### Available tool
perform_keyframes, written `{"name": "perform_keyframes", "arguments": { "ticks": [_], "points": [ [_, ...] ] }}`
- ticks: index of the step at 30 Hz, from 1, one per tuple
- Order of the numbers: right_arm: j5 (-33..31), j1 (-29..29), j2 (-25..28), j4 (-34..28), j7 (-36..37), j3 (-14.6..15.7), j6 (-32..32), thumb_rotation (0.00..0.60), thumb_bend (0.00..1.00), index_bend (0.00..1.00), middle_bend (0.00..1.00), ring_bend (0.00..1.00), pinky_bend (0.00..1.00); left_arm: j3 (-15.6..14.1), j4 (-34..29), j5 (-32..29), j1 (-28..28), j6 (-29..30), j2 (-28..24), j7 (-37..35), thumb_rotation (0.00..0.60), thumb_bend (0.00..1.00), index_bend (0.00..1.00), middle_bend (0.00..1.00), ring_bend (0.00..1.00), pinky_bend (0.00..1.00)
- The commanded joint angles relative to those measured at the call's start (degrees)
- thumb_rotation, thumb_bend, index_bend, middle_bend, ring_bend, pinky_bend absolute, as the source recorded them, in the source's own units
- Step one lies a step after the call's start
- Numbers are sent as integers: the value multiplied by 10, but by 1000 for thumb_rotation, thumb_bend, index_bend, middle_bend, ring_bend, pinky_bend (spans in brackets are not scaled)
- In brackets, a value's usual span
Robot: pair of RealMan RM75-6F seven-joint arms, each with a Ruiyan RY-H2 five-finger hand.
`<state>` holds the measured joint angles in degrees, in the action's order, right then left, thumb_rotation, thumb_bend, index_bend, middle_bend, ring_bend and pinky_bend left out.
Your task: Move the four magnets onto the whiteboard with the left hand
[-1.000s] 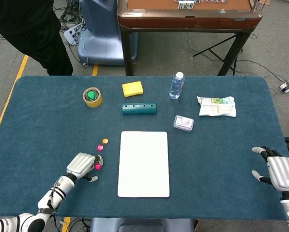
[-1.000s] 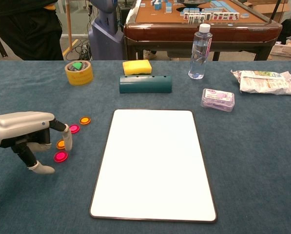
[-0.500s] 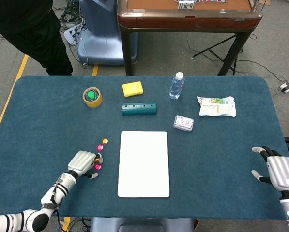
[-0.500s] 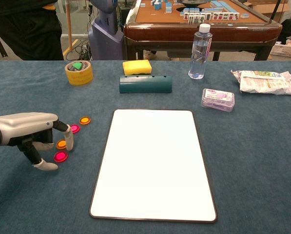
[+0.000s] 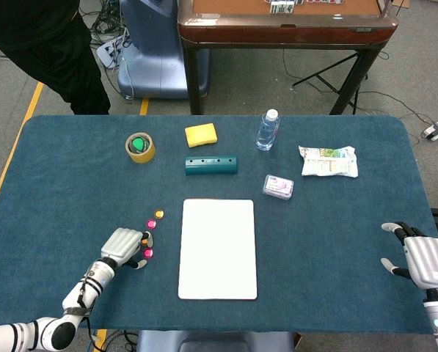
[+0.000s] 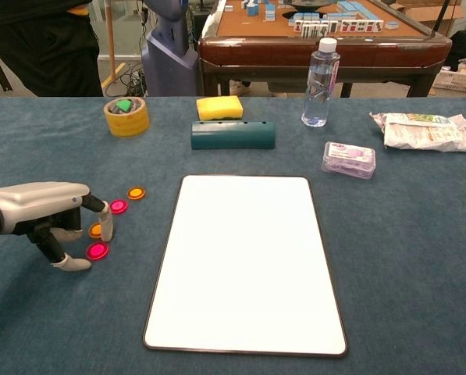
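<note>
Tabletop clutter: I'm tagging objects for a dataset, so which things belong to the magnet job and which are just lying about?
Job:
whiteboard
pink magnets
orange magnets
left hand

Lying about:
tape roll
yellow sponge
teal holder
water bottle
small pack
snack bag

Head view high, looking steeply down on the whole table [image 5: 57, 183], chest view low, close, facing forward, both sharing the whiteboard [image 5: 218, 248] [image 6: 246, 262]

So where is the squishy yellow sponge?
In the chest view, the yellow rectangular sponge sits at the table's far side, just behind the dark teal bar, between the yellow tape roll and clear plastic bottle.
</note>
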<state>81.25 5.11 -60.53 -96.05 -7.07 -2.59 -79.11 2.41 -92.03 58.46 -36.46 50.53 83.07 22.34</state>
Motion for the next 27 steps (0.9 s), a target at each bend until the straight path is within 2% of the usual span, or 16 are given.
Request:
{"name": "perform_keyframes", "arguments": {
  "ticks": [1, 21, 27],
  "points": [
    [0, 0, 0, 0, 0, 0, 0, 600, 131, 292, 310, 371, 603, -1, 2, -3, -1, -1, 1, 1, 600, 265, 545, 1000, 1000, 1000],
    [0, -1, 2, -1, 2, 0, -2, 600, 131, 292, 310, 371, 603, -8, -13, -9, -9, 6, -3, 6, 600, 294, 641, 1000, 1000, 1000],
    [3, -2, 3, -3, 1, 0, -6, 600, 132, 292, 310, 371, 603, -3, -42, -4, -15, 10, -16, 7, 600, 295, 645, 1000, 1000, 1000]
  ]
}}
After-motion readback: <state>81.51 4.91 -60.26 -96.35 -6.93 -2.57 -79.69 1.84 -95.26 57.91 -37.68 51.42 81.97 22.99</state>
